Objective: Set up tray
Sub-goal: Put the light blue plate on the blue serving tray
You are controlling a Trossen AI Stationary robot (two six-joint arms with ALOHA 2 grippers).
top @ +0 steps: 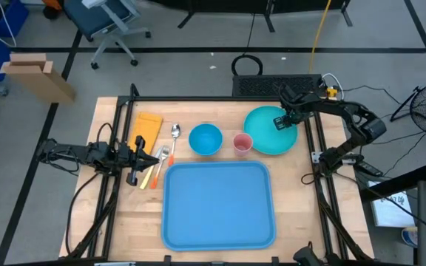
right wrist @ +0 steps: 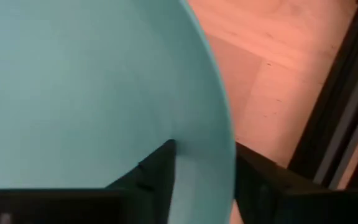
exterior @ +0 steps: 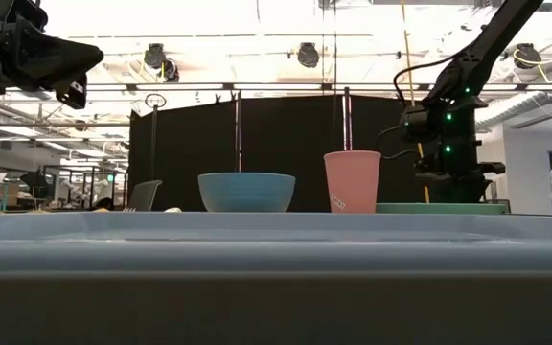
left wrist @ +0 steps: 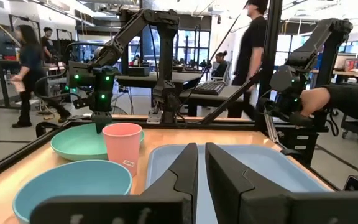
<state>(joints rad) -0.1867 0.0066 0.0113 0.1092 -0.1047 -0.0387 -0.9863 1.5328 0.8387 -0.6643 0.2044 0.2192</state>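
The blue tray [top: 217,205] lies flat at the table's near middle. Beyond it stand a blue bowl [top: 205,139], a pink cup [top: 242,142] and a turquoise plate [top: 265,137], which lies flat on the wood. My right gripper [right wrist: 205,177] is open at the plate's right edge and points down, one finger on each side of the rim. My left gripper [left wrist: 201,180] hovers shut and empty above the cutlery [top: 161,159], left of the tray and pointing toward the table's right. My right gripper stands astride the plate's rim [right wrist: 227,163] at the plate's right edge, coming from above. One finger [right wrist: 157,171] is over the plate's inner surface and the other [right wrist: 263,180] is outside it. The plate lies flat on the table. Whether either finger touches the plate, I cannot tell.
A yellow napkin [top: 149,127], a spoon [top: 174,133] and orange-handled cutlery lie at the table's left. Black frame rails [top: 318,159] run along both sides. People stand and walk in the room behind the table [left wrist: 253,50].
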